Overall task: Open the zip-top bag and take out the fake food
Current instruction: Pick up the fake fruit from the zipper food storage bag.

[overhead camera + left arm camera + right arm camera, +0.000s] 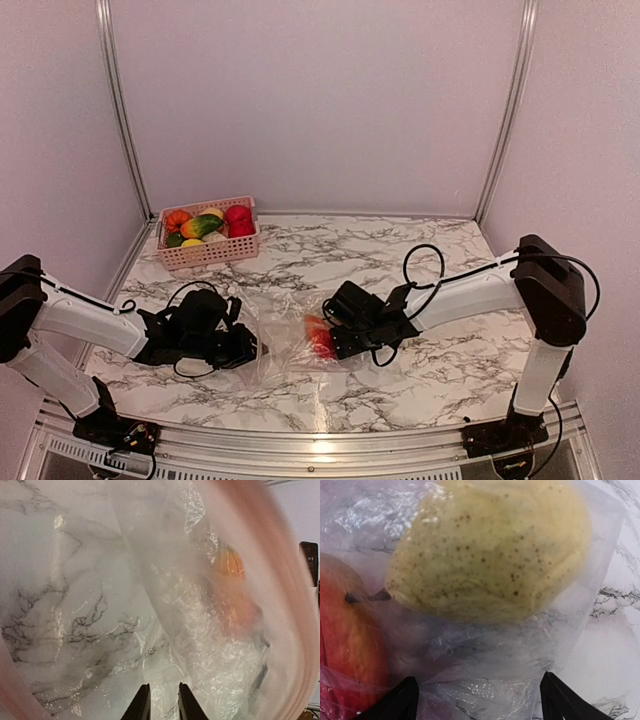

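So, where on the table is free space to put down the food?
Widest bare marble lies behind the zip-top bag, right of the pink basket. A narrower strip runs along the near edge, before the bag. Crowded: the middle, where the left gripper and right gripper meet the bag.

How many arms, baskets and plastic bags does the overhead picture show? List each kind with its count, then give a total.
arms: 2
basket: 1
bag: 1
Total: 4
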`<act>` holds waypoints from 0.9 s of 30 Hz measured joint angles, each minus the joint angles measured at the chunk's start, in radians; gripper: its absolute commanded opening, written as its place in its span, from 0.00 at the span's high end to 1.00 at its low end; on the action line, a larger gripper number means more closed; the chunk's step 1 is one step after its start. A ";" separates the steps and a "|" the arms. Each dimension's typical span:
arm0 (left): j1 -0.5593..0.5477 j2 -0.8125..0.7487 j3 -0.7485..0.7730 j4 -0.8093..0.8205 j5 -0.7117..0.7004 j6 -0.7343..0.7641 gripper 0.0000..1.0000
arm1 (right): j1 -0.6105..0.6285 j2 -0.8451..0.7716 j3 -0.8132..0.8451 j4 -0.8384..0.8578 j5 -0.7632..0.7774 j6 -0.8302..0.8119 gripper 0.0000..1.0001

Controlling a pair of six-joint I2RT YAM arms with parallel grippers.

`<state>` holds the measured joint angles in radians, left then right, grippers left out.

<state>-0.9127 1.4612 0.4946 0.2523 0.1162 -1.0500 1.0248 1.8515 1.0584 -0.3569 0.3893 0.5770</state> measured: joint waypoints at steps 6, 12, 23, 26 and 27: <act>0.000 -0.005 0.000 -0.020 0.008 0.010 0.80 | 0.003 -0.041 0.008 -0.070 0.002 -0.002 0.34; 0.000 -0.005 0.000 -0.018 0.026 0.011 0.80 | 0.004 -0.140 0.064 -0.115 -0.013 0.003 0.52; -0.024 -0.001 0.000 0.005 0.048 -0.009 0.80 | 0.001 -0.149 0.076 -0.081 -0.086 0.042 0.87; -0.024 -0.001 0.000 0.005 0.048 -0.012 0.80 | -0.010 -0.135 0.067 -0.053 -0.114 0.055 0.87; -0.024 -0.001 0.000 0.005 0.049 -0.013 0.80 | -0.015 -0.134 0.061 -0.043 -0.122 0.058 0.87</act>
<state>-0.9363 1.4601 0.4946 0.2577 0.1650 -1.0630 1.0096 1.7180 1.1194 -0.3996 0.2676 0.6346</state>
